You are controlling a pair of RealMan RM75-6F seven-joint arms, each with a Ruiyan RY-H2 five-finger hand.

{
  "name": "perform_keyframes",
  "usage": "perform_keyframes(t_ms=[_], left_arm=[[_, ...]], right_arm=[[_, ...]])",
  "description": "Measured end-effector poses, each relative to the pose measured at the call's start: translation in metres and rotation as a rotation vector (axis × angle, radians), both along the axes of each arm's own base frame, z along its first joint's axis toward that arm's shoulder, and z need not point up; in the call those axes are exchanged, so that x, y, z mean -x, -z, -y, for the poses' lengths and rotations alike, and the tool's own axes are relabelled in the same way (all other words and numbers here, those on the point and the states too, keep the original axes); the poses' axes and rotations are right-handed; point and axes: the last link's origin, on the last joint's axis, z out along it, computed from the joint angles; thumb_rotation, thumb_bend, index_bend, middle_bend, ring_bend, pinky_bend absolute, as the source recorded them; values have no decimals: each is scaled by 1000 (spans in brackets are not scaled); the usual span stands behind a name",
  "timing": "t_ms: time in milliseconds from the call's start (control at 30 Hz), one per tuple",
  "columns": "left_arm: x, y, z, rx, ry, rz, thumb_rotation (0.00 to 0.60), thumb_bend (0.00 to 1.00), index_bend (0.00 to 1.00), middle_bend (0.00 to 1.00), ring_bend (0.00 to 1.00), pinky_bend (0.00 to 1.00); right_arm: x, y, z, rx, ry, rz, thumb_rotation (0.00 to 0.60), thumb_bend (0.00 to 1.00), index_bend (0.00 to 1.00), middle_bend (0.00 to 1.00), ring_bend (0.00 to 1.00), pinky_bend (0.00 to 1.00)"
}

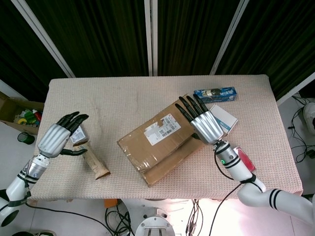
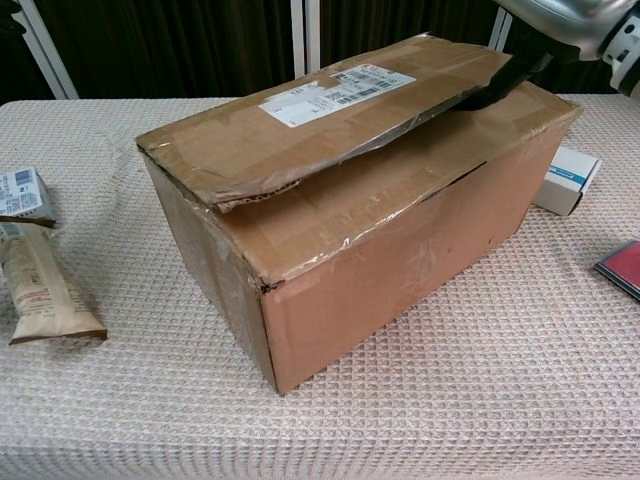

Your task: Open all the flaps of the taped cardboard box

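Note:
The taped cardboard box (image 1: 162, 147) stands mid-table. Its far top flap (image 2: 330, 110), the one with the white label, is lifted a little; the near flap (image 2: 400, 190) lies flat under clear tape. My right hand (image 1: 202, 120) lies over the box's right end with its fingers spread on the labelled flap. In the chest view this right hand (image 2: 570, 20) comes in at the top right, and a dark fingertip (image 2: 495, 85) sits under the flap's end edge. My left hand (image 1: 56, 137) hovers open at the table's left, apart from the box.
A brown packet (image 1: 96, 164) and a small white packet (image 1: 78, 136) lie beside my left hand. Right of the box are a blue packet (image 1: 214, 93), a white carton (image 2: 568, 178) and a red flat case (image 2: 620, 265). A bin (image 1: 19, 115) stands off the table's left edge.

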Motion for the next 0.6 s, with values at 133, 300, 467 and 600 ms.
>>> perform_keyframes(t_ms=[133,300,467,600], left_arm=[[1,-2,0,-4,-3,-2,0,37,65,99,54,162],[2,-3,-1,-14,-4,-5,0,37,65,99,54,162],[3,-4,-2,-17,-9,-3,0,37,65,99,54,162],[6,-6,-5,-22,-21,2,0,37,65,99,53,162]], right_arm=[[-18,-4,8,26,-43,25,600,80,0,0,0,0],[-44,-10,25,62,-71,17,600,121,0,0,0,0],[-73,-9,43,109,-93,-44,600,143,0,0,0,0],[-98,-1,58,138,-90,-73,600,143,0,0,0,0]])
